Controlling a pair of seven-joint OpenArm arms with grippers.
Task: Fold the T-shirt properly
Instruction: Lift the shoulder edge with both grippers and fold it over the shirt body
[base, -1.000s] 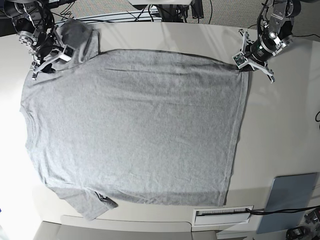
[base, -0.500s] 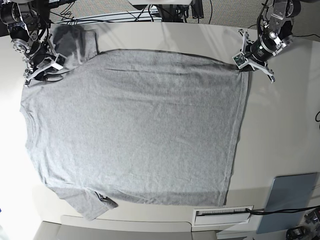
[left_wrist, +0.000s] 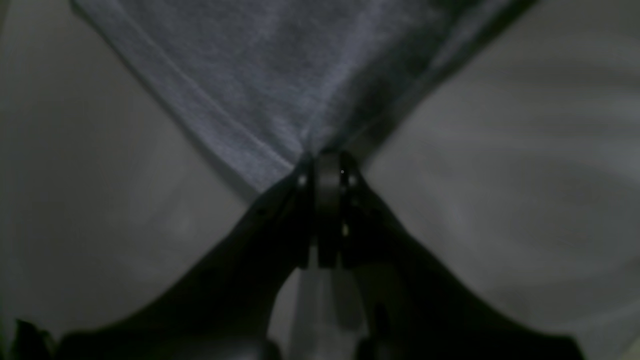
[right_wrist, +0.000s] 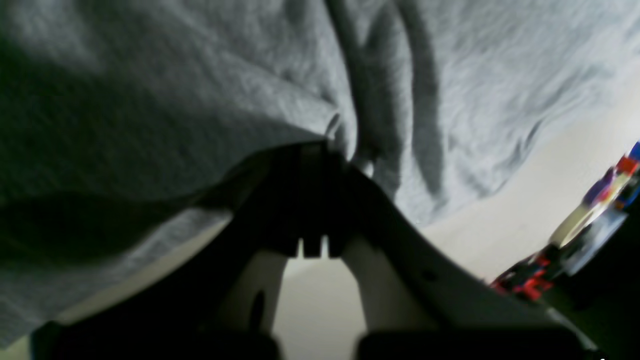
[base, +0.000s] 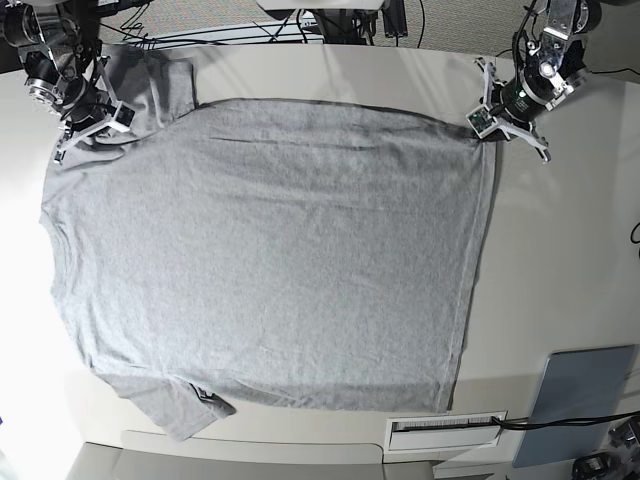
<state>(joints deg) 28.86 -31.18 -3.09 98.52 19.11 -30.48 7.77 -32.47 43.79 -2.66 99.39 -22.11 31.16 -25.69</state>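
- The T-shirt is laid flat on the pale table, with its plain grey side up, and most of the table surface is covered by it.
- The neck opening is seen at the left edge of the base view, and the hem runs along the right side.
- One sleeve is spread at the upper left corner, and the other sleeve is partly folded under at the lower left.
- The left gripper is placed at the upper right corner of the shirt in the base view. In the left wrist view its jaws are pressed together on the hem corner, so this corner is grasped.
- The right gripper is placed at the upper left, at the shoulder near the sleeve. In the right wrist view its jaws are clenched on a small bunch of the fabric, and folds are raised beside it.
- A grey-blue pad is lying at the lower right of the table, well apart from the shirt.
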